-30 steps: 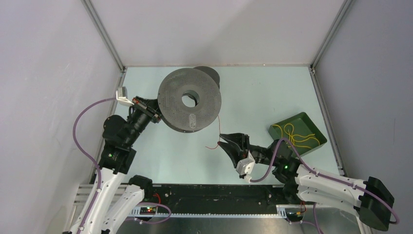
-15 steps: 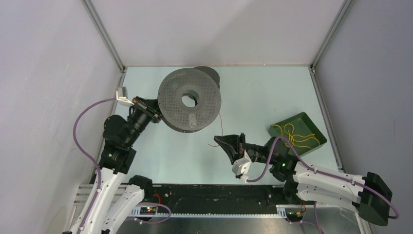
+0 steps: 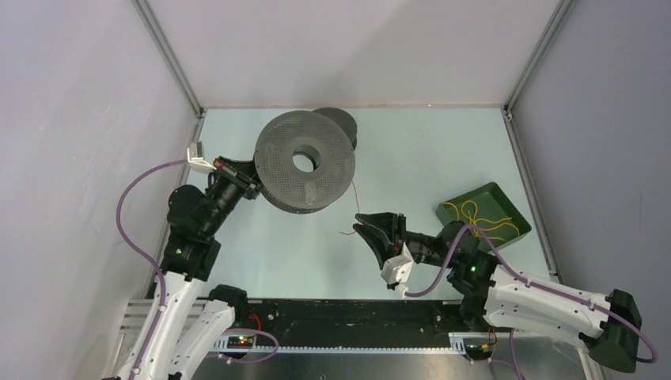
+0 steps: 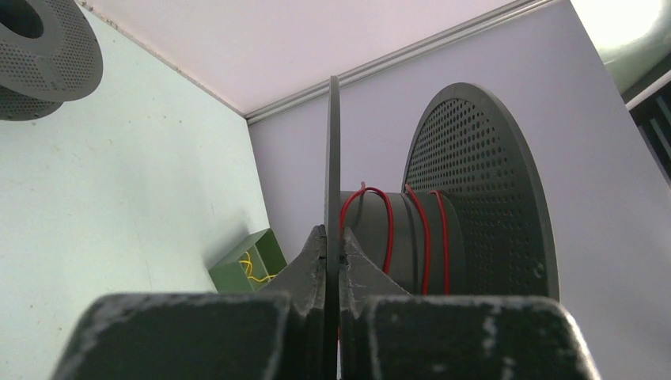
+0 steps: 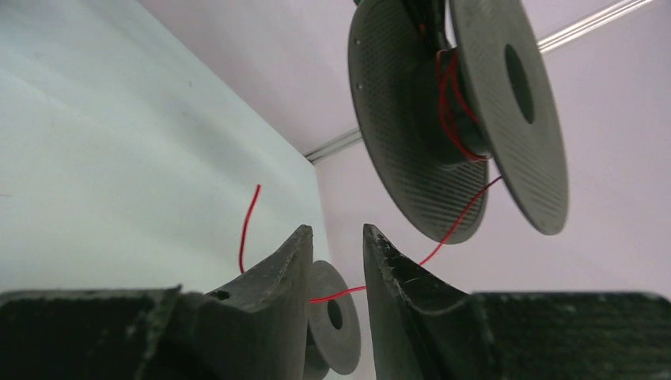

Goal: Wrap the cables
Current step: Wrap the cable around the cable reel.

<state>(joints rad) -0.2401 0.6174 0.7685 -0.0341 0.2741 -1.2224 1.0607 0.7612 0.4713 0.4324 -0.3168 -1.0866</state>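
Judging by the few red turns on its hub, the work seems less than half done. The left tool (image 4: 332,261) is closed tight on one flange of the spool (image 3: 285,178), held in the air over the bench (image 3: 427,150) at about 11 o'clock. The red cable (image 4: 388,237) drops from it toward 5 o'clock and passes through the right tool (image 5: 336,231), whose jaws stand apart, not pinching it. This loose tail remains to wind. The yellow cable (image 3: 475,215) lies in the green tray (image 3: 497,198) at 4 o'clock, not yet begun.
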